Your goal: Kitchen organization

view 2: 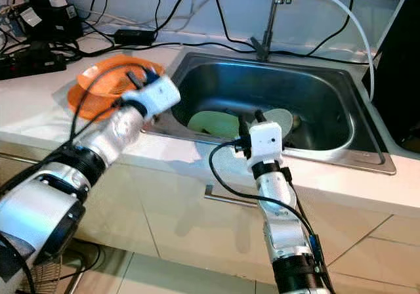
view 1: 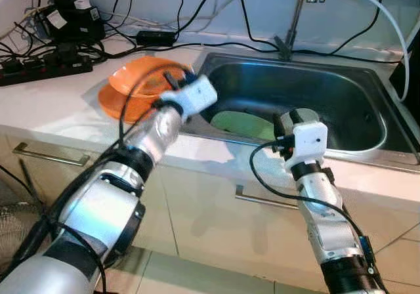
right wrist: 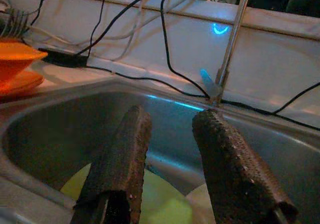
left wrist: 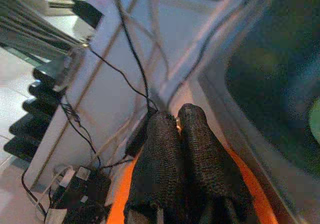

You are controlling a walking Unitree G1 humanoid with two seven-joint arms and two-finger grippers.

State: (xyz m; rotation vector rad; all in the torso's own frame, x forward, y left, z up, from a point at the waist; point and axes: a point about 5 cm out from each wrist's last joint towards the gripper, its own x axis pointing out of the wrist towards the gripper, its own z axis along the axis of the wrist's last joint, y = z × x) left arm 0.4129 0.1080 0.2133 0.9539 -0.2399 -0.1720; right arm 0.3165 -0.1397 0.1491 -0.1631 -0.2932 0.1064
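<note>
An orange bowl (view 1: 134, 77) sits on an orange plate (view 1: 115, 104) on the counter, just left of the steel sink (view 1: 341, 84). My left gripper (view 1: 180, 79) is at the bowl's right rim, fingers (left wrist: 192, 149) pressed together with a sliver of orange between the tips, but it is shut above the bowl, not on the rim. A green plate (view 1: 239, 123) and a pale dish (view 2: 283, 117) lie in the sink's front part. My right gripper (right wrist: 172, 116) hangs open over the sink's front edge, above the green plate (right wrist: 160, 194), holding nothing.
A faucet (view 1: 298, 18) rises behind the sink with a white hose (view 1: 387, 18) running right. Power strips (view 1: 46, 67), adapters and black cables crowd the counter's back left. Drawer handles (view 1: 49, 154) line the cabinet front below.
</note>
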